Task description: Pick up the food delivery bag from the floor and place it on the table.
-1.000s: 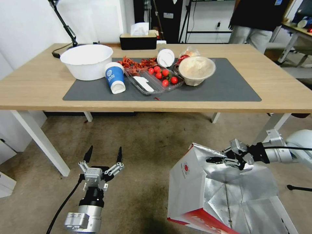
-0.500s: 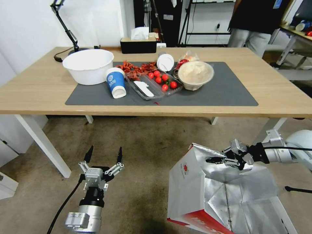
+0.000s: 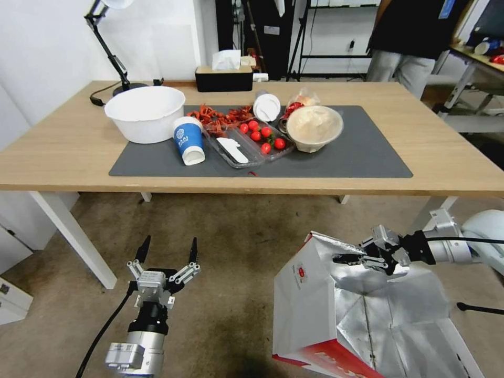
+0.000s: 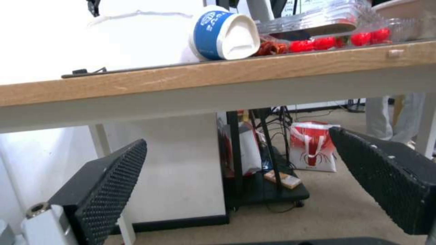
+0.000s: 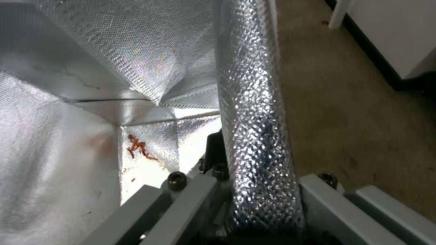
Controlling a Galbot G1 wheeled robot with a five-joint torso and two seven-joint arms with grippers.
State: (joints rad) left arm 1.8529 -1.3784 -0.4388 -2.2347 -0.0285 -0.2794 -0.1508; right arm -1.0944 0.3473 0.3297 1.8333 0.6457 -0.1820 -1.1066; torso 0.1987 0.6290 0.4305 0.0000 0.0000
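A wide light-wood bench (image 3: 68, 152) on white metal legs fills the upper half of the head view, carrying a dark grey mat (image 3: 346, 157). On the mat stand a white plastic bowl (image 3: 145, 114), a tipped blue-and-white paper cup (image 3: 188, 140), a clear tray of red cherry tomatoes (image 3: 252, 140) and a lidded round container (image 3: 315, 127). Below the bench lies the stained beige-brown carpet floor (image 3: 236, 247). A black desk lamp (image 3: 110, 50) and a black tissue box (image 3: 224, 80) sit at the bench's far edge.

At the lower right, the boxy white paper food delivery bag (image 3: 304, 310) with red lower band and crinkled silver foil lining is cut off by the frame's bottom edge; whether it rests on the carpet cannot be told. The right hand (image 3: 367, 255) is clamped on the bag's folded foil rim, which the right wrist view shows pinched between its fingers.

At the lower left, the left hand (image 3: 167, 251) hangs above the carpet with its black ribbed fingers (image 4: 109, 190) spread wide, holding nothing.
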